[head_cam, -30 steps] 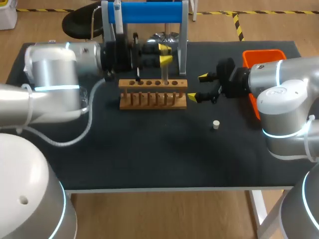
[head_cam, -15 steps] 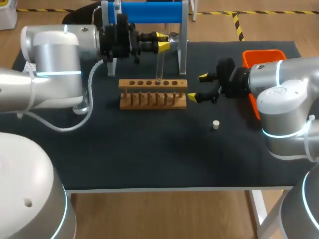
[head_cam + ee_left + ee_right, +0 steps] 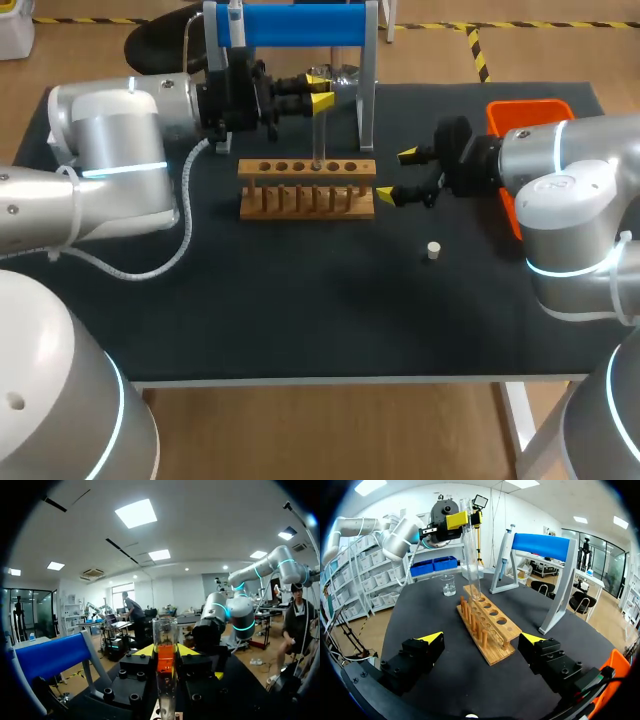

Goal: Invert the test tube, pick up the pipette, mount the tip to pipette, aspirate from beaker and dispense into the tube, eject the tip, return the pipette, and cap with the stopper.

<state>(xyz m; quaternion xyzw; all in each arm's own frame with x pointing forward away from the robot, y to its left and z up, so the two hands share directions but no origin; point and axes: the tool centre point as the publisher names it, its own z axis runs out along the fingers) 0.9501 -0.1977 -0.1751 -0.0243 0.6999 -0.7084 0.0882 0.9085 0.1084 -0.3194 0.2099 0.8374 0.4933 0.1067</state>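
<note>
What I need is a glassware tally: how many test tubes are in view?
1. The clear glass test tube stands upright, held by the left gripper, lower end at the wooden rack. No others show.

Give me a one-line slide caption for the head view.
Left claw holds a glass tube upright at the wooden rack; right claw open beside it, stopper lying on the table.

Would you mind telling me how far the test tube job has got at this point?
Early on. The left gripper is shut on the test tube, mouth up, its bottom at a hole in the wooden rack, so the inverting has yet to start. Left to do: the pipette hangs on its stand, the beaker sits untouched, the stopper lies loose on the table, and the right gripper is open beside the rack.
</note>
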